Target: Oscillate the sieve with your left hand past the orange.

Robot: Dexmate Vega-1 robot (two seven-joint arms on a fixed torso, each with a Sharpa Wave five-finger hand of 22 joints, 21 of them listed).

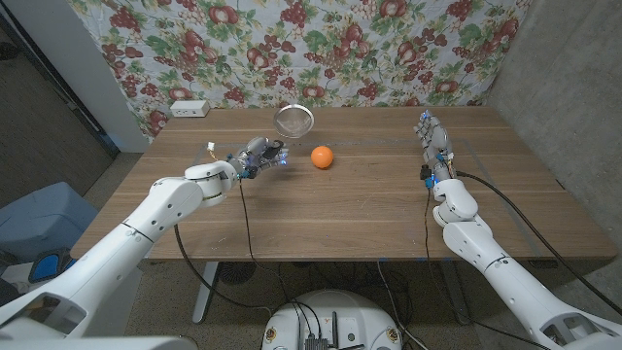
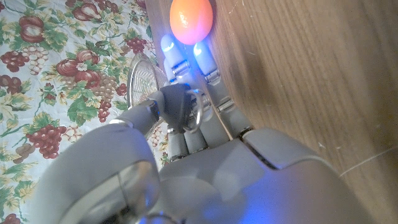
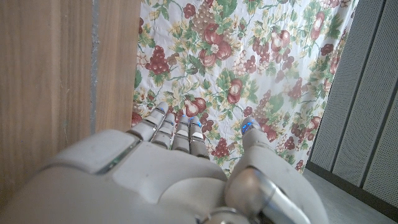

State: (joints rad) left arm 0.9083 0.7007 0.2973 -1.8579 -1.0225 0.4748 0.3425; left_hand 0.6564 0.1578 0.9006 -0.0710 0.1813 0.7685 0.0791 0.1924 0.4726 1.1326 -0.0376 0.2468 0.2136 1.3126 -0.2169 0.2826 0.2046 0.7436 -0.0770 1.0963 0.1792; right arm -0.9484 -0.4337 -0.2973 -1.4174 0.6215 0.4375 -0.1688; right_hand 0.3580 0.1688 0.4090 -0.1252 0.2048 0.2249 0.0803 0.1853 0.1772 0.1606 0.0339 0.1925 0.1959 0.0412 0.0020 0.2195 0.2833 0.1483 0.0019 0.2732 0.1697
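Note:
A round metal sieve [image 1: 294, 120] hangs over the far middle of the wooden table [image 1: 369, 209], its mesh bowl turned toward me. Its thin handle runs back into my left hand [image 1: 257, 156], which grips it between thumb and fingers. In the left wrist view the mesh of the sieve [image 2: 142, 81] shows beside the fingertips [image 2: 169, 46] of my left hand [image 2: 186, 118]. The orange [image 1: 322, 156] sits on the table just right of that hand, and the orange [image 2: 191, 18] lies beyond the fingertips. My right hand [image 1: 433, 144] stands at the table's right with fingers straight and holds nothing.
A white box [image 1: 190, 108] sits at the table's far left corner. A floral cloth [image 1: 321, 49] hangs behind the table. A blue bin [image 1: 39, 219] stands on the floor to the left.

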